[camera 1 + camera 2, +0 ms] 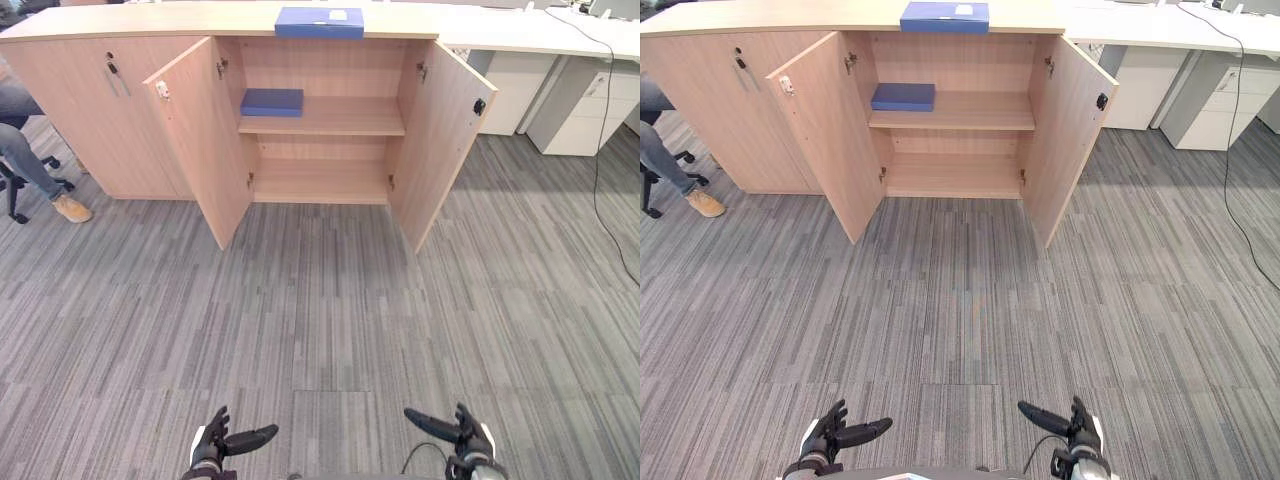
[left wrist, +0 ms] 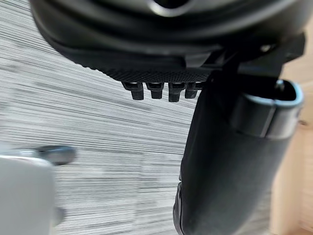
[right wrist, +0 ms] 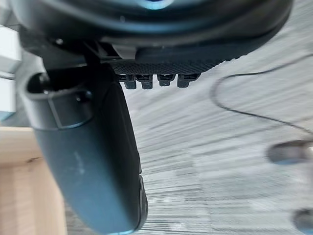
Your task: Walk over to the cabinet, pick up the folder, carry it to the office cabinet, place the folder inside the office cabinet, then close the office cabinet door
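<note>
A wooden office cabinet (image 1: 340, 116) stands ahead across the carpet with both doors swung open. A blue folder (image 1: 320, 22) lies flat on its top. A second, darker blue folder (image 1: 272, 101) lies on the left of the upper shelf inside. My left hand (image 1: 215, 440) and right hand (image 1: 468, 435) hang low at the near edge, far from the cabinet, with thumbs pointing inward. Both hands are open and empty. The left wrist view shows the left hand's thumb (image 2: 230, 161) over carpet, and the right wrist view shows the right hand's thumb (image 3: 93, 161) likewise.
The left door (image 1: 205, 140) and right door (image 1: 440, 135) jut out towards me. A seated person's leg and shoe (image 1: 40, 170) show at the far left by a chair base. White desk drawer units (image 1: 575, 110) stand at the right, and a black cable (image 1: 598, 170) hangs down there.
</note>
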{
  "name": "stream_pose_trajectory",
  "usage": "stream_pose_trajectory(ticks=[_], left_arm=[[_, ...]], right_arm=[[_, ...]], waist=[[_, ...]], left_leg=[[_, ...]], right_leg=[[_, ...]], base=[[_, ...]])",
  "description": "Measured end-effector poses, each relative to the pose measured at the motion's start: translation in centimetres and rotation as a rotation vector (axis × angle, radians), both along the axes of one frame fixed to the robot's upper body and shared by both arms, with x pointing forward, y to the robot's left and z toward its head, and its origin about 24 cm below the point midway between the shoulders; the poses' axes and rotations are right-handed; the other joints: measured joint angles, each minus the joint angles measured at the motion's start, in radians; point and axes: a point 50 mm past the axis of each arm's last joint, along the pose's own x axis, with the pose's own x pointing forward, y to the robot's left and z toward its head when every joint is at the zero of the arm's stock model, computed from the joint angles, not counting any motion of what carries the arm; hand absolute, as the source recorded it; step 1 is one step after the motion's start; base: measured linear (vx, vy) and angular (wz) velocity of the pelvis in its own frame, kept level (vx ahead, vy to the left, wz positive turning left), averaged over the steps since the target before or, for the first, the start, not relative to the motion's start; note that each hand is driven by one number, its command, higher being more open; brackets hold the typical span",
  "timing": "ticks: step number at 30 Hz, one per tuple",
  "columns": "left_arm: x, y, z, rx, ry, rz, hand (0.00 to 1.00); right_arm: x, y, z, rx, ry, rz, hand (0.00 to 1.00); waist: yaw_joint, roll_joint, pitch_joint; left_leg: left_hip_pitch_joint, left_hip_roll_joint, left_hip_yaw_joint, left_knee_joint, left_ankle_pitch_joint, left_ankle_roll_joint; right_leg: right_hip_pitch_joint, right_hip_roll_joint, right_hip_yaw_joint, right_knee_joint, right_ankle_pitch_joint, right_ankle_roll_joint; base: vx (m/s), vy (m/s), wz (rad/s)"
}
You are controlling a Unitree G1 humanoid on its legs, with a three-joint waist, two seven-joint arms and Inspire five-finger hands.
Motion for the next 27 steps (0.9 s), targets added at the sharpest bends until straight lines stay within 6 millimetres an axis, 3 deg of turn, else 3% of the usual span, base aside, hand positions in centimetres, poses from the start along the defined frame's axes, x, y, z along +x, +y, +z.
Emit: stream_pose_trajectory(ticks=[13,16,20,22,23,24,25,27], left_arm=[[0.8,-0.2,0.8,-0.005,-0.065,0.0,1.0],[1.3,-0.3,1.2,-0.01,-0.095,0.007,1.0],[2.2,-0.4,1.8,-0.03,-0.147,0.04,1.0],[2.2,-0.8,1.7,-0.049,-0.154,0.058,1.0],[2.2,-1.0,1.7,-0.061,-0.158,0.071,1.0],[2.1,-1.1,1.7,-0.07,-0.159,0.079,1.0],[2.1,-1.3,1.8,-0.077,-0.167,0.084,1.0],[2.0,-1.0,2.0,-0.069,-0.173,0.086,1.0]], right_arm=[[0.5,0.3,0.1,-0.067,0.021,0.14,1.0],[1.0,0.1,0.5,-0.078,0.005,0.144,1.0],[3.1,-0.2,1.3,-0.095,-0.047,0.152,1.0],[3.8,-0.5,1.6,-0.107,-0.064,0.148,1.0],[4.1,-0.5,1.8,-0.113,-0.07,0.146,1.0],[4.1,-0.5,1.8,-0.113,-0.07,0.145,1.0],[3.8,-0.6,1.7,-0.113,-0.066,0.143,1.0],[3.7,-0.3,1.7,-0.108,-0.066,0.151,1.0]], waist=[[-0.004,0.005,0.026],[-0.003,0.008,0.037],[0.001,0.023,0.068],[0.003,0.037,0.076],[0.007,0.042,0.081],[0.016,0.043,0.084],[0.017,0.04,0.091],[0.016,0.038,0.106]], left_leg=[[0.028,-0.002,0.011,0.006,-0.018,-0.027],[0.02,-0.002,0.018,0.027,-0.033,-0.047],[-0.078,0.007,0.043,0.172,-0.109,-0.029],[-0.115,0.011,0.055,0.223,-0.161,-0.009],[-0.139,0.012,0.071,0.264,-0.201,0.02],[-0.149,0.008,0.076,0.29,-0.227,0.023],[-0.143,-0.004,0.075,0.304,-0.259,0.051],[-0.118,-0.018,0.067,0.303,-0.271,0.068]], right_leg=[[0.03,-0.008,-0.009,-0.004,0.004,0.006],[0.03,-0.01,-0.005,0.0,0.004,0.006],[-0.01,-0.012,0.011,0.005,0.002,0.008],[-0.037,-0.012,0.019,0.028,-0.028,0.029],[-0.077,-0.016,0.023,0.104,-0.085,0.034],[-0.115,-0.025,0.022,0.191,-0.127,0.046],[-0.18,-0.04,0.012,0.349,-0.175,0.065],[-0.298,-0.072,-0.032,0.607,-0.187,0.059]], base=[[0.04,0.004,0.0],[-0.01,-0.025,-0.04],[-0.04,-0.015,-0.15],[-0.03,0.026,-0.19],[-0.04,0.043,-0.24],[-0.03,0.066,-0.17],[0.0,0.067,-0.06],[0.11,0.067,0.09]])
